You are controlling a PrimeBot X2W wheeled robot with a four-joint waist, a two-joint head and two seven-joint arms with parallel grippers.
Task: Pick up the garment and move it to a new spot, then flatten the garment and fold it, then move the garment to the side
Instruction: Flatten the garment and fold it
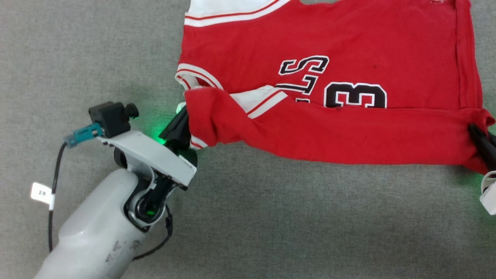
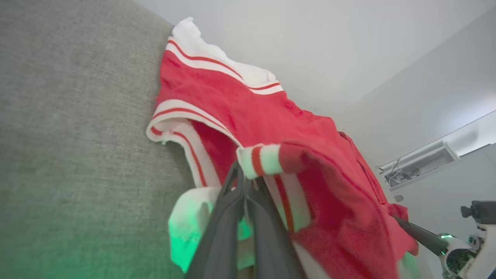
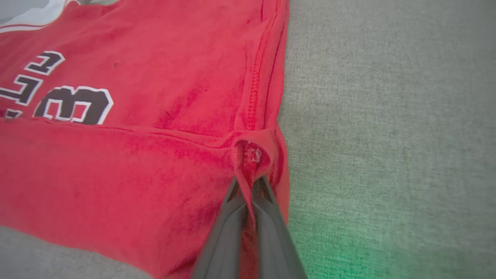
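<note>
The garment (image 1: 348, 50), a red jersey with white striped sleeves and black white-outlined letters, lies on the grey surface (image 1: 271, 224) with its near edge folded up over the lettering. My left gripper (image 1: 185, 116) is shut on the garment's left sleeve corner (image 2: 267, 159), its dark fingers (image 2: 232, 217) pressed together on the striped trim. At the right edge, my right gripper (image 1: 474, 131) is shut on the garment's red hem corner (image 3: 250, 153), the cloth bunched between its fingers (image 3: 228, 228). The fold spans between both grippers, lifted a little off the surface.
The grey fabric surface (image 3: 387, 116) stretches all around the garment, open in front and to the left. My left forearm (image 1: 100, 217) crosses the lower left. Pale walls (image 2: 348, 46) and a white fixture (image 2: 418, 162) stand beyond the surface. The right gripper (image 2: 422, 236) also shows at that view's lower right.
</note>
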